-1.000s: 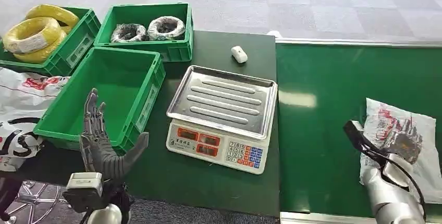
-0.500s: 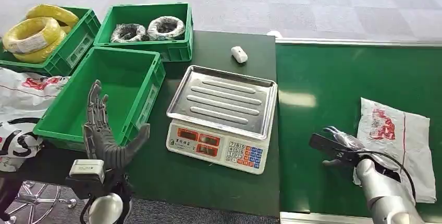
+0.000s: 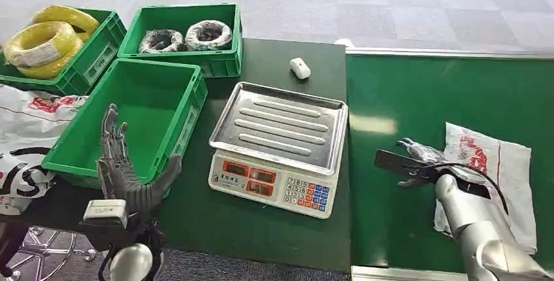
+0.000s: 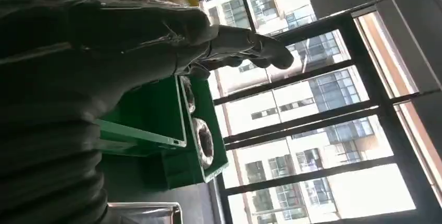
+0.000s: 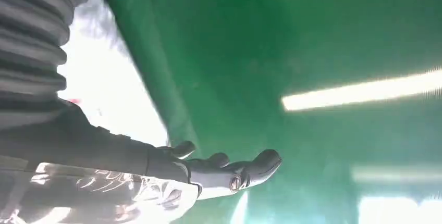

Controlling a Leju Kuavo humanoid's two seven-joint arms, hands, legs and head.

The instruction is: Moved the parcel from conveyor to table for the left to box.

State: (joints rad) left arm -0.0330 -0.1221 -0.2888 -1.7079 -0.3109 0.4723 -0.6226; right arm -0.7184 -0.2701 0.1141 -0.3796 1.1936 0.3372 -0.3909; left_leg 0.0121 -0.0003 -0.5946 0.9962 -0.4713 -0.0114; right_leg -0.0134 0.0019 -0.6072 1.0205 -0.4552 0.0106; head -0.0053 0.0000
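- Right hand: over the green conveyor, just beside the near-left edge of the parcel. Fingers are spread and hold nothing; the wrist view shows them extended above the belt with the white bag at their base.
- Left hand: raised with fingers apart, empty, in front of the near crate.
- Parcel: a white bag with red print, lying flat on the conveyor, to the right of the scale. It is not yet on the table.
- Step in hand, as judged: securing the parcel for transfer. The bag is thin and slack, so a grip on a gathered fold near its edge looks sounder than a flat press. It should be lifted clear of the belt before travel, to avoid dragging.
- Set-down, as judged: it belongs where the left hand can reach it, toward the scale and near crate, and clear of the small white object on the table.
- Near crate: nothing seen inside.
- Far-left crate: yellow wire coils.
- Far-middle crate: two dark coils.
- White printed bags lie left of the crates.
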